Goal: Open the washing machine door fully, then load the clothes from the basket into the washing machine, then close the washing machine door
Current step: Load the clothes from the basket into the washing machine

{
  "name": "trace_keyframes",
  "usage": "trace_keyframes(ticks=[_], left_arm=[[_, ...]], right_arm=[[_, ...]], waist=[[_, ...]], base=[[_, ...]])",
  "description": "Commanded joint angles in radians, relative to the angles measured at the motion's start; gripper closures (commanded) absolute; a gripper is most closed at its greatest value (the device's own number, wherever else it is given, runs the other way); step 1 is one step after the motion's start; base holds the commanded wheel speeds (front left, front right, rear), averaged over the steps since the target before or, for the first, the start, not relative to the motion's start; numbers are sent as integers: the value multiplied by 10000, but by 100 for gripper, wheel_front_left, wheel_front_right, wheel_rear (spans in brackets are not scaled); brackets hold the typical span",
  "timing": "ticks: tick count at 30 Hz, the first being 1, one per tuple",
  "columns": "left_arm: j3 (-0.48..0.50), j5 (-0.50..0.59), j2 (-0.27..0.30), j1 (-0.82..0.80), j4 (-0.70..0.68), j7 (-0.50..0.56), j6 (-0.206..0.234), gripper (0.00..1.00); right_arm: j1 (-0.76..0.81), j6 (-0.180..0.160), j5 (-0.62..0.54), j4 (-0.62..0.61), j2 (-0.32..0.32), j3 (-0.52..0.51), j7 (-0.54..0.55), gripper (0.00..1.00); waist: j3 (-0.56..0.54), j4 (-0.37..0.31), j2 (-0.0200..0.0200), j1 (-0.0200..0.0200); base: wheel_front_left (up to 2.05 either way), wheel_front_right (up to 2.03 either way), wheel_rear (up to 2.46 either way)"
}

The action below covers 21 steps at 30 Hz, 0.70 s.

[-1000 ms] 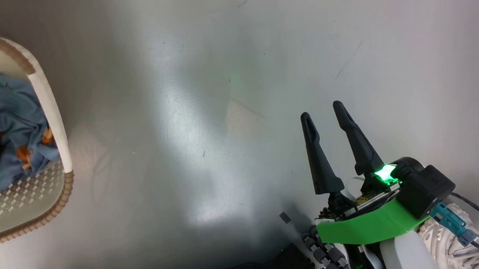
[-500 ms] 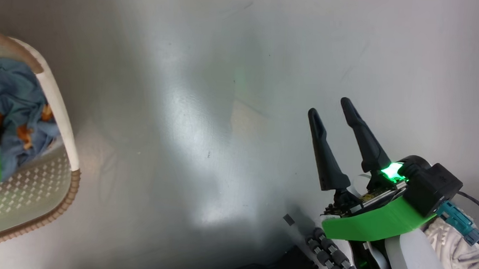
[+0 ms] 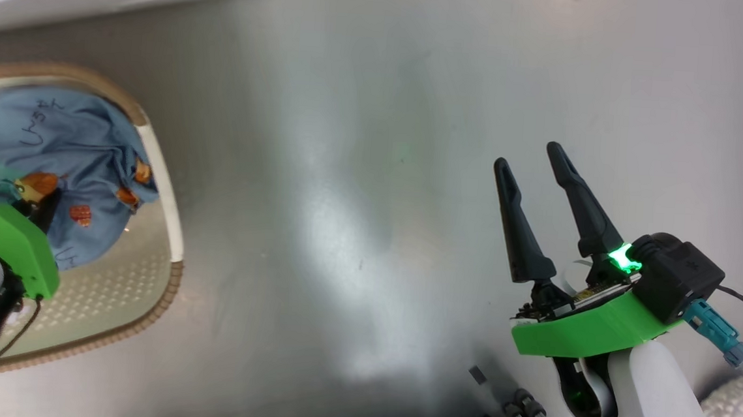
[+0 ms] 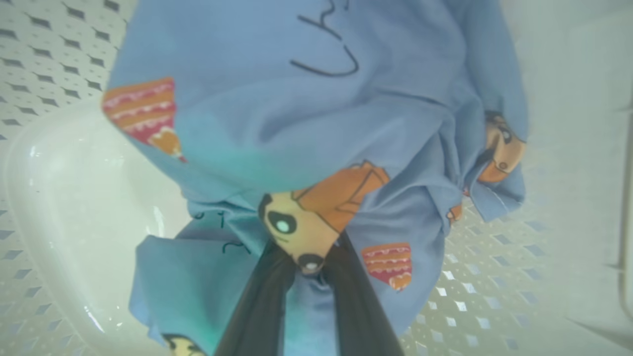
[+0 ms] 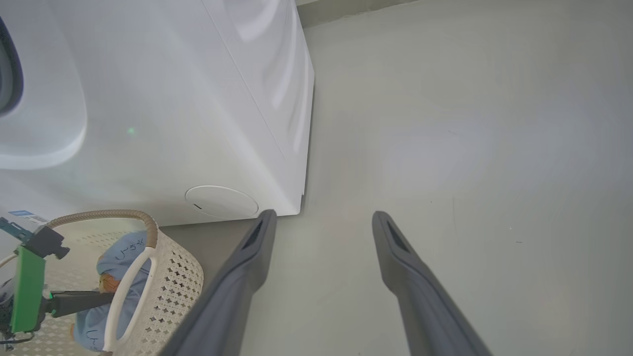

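Down inside the basket [image 3: 170, 220], at the lower left of the head view, the left gripper [image 4: 309, 269] has its two dark fingers [image 4: 257, 306] pressed together on a fold of the clothes [image 4: 296, 99]. The left wrist view shows it closely: the fingers rise from the bottom edge and meet on light blue fabric right at a printed bear's face, with the rest of the bundle bunched beyond and to both sides of the fingertips. Behind the bundle are the basket's perforated cream wall [image 4: 494, 277] and smooth bottom. From the head camera the clothes [image 3: 69, 141] sit within the brown braided rim, just ahead of the gripper's green wrist mount [image 3: 9, 242] (the fingers themselves are mostly hidden under it). Whether the bundle rests on the basket bottom or hangs clear of it, I cannot tell.

Well apart, at the lower right, the right gripper [image 3: 529, 157] hovers over grey floor [image 3: 346, 200] with its fingers spread apart. Its own wrist view looks past those fingers to the washing machine [image 5: 173, 99], a white box with a small round flap [image 5: 221, 201] low on its front. The basket [image 5: 178, 282] stands close before that front (whether it touches I cannot tell), and the blue clothes [image 5: 116, 254] show over its rim with the left gripper [image 5: 106, 298] reaching into them.
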Motion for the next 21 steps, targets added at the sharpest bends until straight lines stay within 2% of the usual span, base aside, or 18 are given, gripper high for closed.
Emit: trace_keyframes(ticks=[1, 7, 14, 21], left_arm=[[186, -98, 340, 343, -43, -287, -15, 100], [96, -287, 126, 563, -121, -1198, -15, 100], [381, -403, -154, 875, -298, -1478, -15, 100], [2256, 502, -415, 1626, -923, -1494, -15, 100]], right_arm=[[194, 27, -93, -118, 5, 106, -48, 0], [199, 27, -316, 112, 5, -98, -48, 0], [301, 27, -532, 373, 5, -292, -48, 0], [359, 27, -726, 641, 5, -447, -48, 0]], waist=[[-546, 448, -1, -1], [-1283, 853, -1, -1], [-2075, 1302, -1, -1], [-3042, 1705, -1, -1]], base=[[0, 0, 0], [0, 0, 0], [0, 0, 0], [0, 0, 0]])
